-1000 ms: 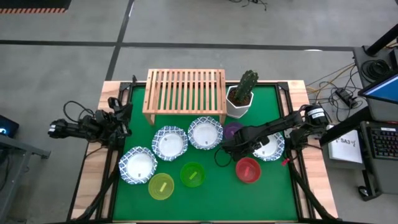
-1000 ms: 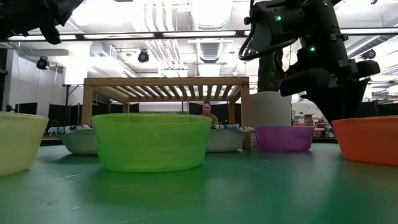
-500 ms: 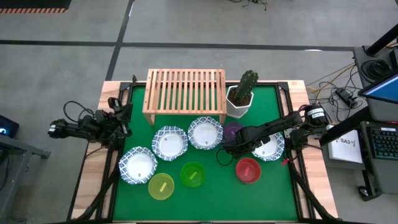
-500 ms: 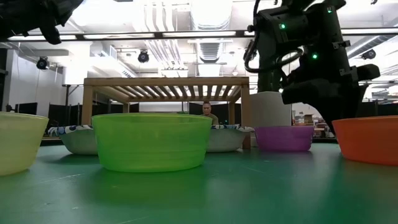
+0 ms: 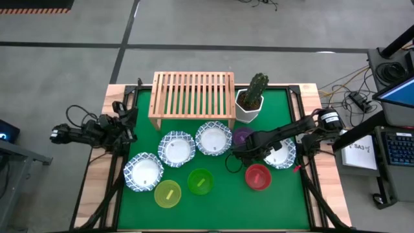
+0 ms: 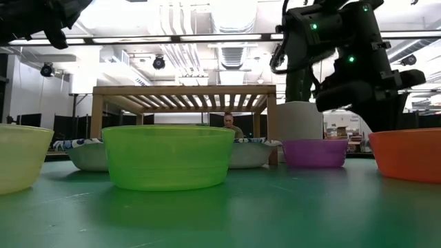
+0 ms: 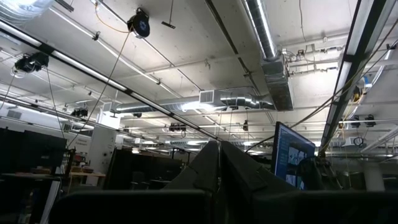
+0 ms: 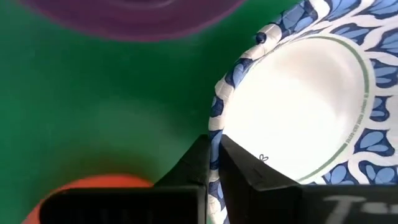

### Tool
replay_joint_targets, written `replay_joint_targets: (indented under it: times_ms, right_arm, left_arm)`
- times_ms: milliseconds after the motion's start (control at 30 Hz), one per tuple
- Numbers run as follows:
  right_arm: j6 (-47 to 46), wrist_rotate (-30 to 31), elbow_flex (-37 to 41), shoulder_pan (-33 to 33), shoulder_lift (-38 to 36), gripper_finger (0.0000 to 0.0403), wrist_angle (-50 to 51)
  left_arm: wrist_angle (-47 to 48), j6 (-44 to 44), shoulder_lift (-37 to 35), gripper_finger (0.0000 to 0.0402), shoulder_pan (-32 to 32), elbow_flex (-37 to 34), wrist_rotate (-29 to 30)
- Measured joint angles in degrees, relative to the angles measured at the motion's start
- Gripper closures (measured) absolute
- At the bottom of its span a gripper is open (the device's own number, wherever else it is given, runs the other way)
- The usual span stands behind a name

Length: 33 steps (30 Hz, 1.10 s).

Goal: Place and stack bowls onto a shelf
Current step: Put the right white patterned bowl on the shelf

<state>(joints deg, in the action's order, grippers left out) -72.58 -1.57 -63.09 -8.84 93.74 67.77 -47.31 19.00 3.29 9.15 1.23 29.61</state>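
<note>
Four white bowls with blue rims lie on the green mat: (image 5: 143, 172), (image 5: 176, 148), (image 5: 213, 138) and, at the right, (image 5: 284, 155). Around them stand a purple bowl (image 5: 242, 135), a red one (image 5: 257, 177), a green one (image 5: 200, 181) and a yellow one (image 5: 168, 194). The wooden shelf (image 5: 192, 97) stands at the far edge with nothing on it. My right gripper (image 8: 213, 163) is shut on the right-hand white bowl. My left gripper (image 7: 219, 163) is shut by the table's left edge and points up at the ceiling. My right gripper pinches the white bowl's blue rim (image 8: 216, 138) on the side that faces the purple and red bowls. One finger is inside the bowl and one outside. The fingers come from above, pointing down. The bowl sits upright on the mat.
A white pot with a green cactus (image 5: 251, 100) stands right of the shelf, close behind the purple bowl. The red bowl (image 8: 93, 193) and the purple bowl (image 8: 137, 15) lie close on either side of my right gripper. Bare mat lies along the near edge.
My right gripper has shut on the white bowl's rim, with its arm shifting only slightly. The bowl and all the others lie where they were.
</note>
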Motion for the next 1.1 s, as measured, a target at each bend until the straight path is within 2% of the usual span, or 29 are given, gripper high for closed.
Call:
replay_joint_targets:
  times_ms: [200,333,500,667,767,967,1100]
  right_arm:
    - [6.4,-3.0,-7.5,0.0,-1.9,0.0390,8.5]
    - [9.4,-3.0,-16.2,0.0,-3.1,0.0390,15.2]
    - [12.2,-2.9,-28.2,0.0,-3.6,0.0390,16.3]
    - [17.9,-2.7,-38.0,-0.3,-3.6,0.0390,9.5]
    - [23.4,0.2,-41.9,-0.3,-3.6,0.0390,3.5]
    - [43.4,5.6,-45.6,-0.3,-3.6,0.0390,-12.7]
    - [61.1,13.4,-45.9,-0.2,-3.5,0.0390,-22.5]
  left_arm:
    - [0.1,0.0,0.0,0.0402,0.0,0.0,0.0]
    - [0.1,0.0,0.0,0.0402,0.0,0.0,0.0]
    - [-0.1,0.0,0.0,0.0402,0.0,0.0,0.0]
    - [-0.1,0.0,0.0,0.0402,0.0,0.0,0.0]
    - [-0.1,0.0,0.0,0.0402,0.0,0.0,0.0]
    - [-0.1,0.0,0.0,0.0402,0.0,0.0,0.0]
    - [-0.1,0.0,0.0,0.0402,0.0,0.0,0.0]
